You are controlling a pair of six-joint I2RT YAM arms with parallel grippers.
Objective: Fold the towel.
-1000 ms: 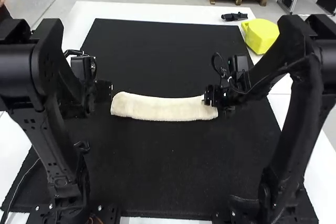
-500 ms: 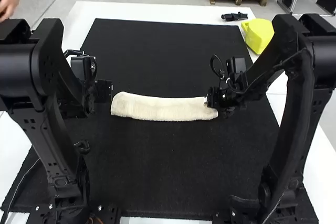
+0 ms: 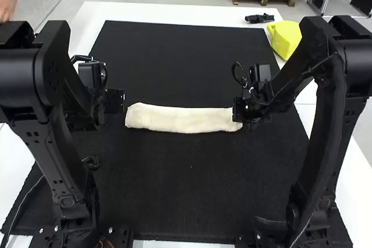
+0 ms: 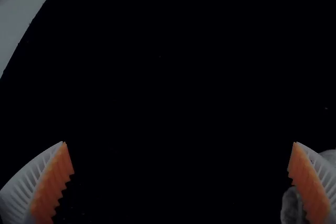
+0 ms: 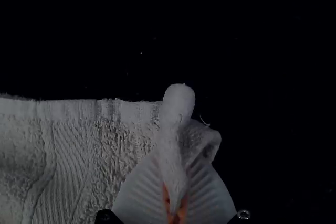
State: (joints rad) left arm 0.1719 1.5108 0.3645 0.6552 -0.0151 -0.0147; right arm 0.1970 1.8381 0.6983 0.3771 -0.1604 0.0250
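The cream towel [image 3: 183, 119] lies as a long narrow folded strip across the black mat. At its left end, my left gripper [image 3: 117, 101] stands just beside it. My right gripper [image 3: 238, 110] is at the strip's right end. In the left wrist view, my left gripper [image 4: 179, 144] is wide open over the mat, a bit of towel [image 4: 292, 205] showing by one finger. Ribbed fingers of my right gripper [image 5: 177, 156] are shut in the right wrist view, pinching a raised fold at the end of the towel [image 5: 73, 156].
The black mat [image 3: 186, 184] covers most of the white table [image 3: 174, 11]. A yellow object [image 3: 285, 39] and a small black item [image 3: 259, 18] are at the far right edge of the table.
My right gripper has moved slightly to the right along the strip's end, and the towel has shifted a little to the right with its end. The left arm has kept still.
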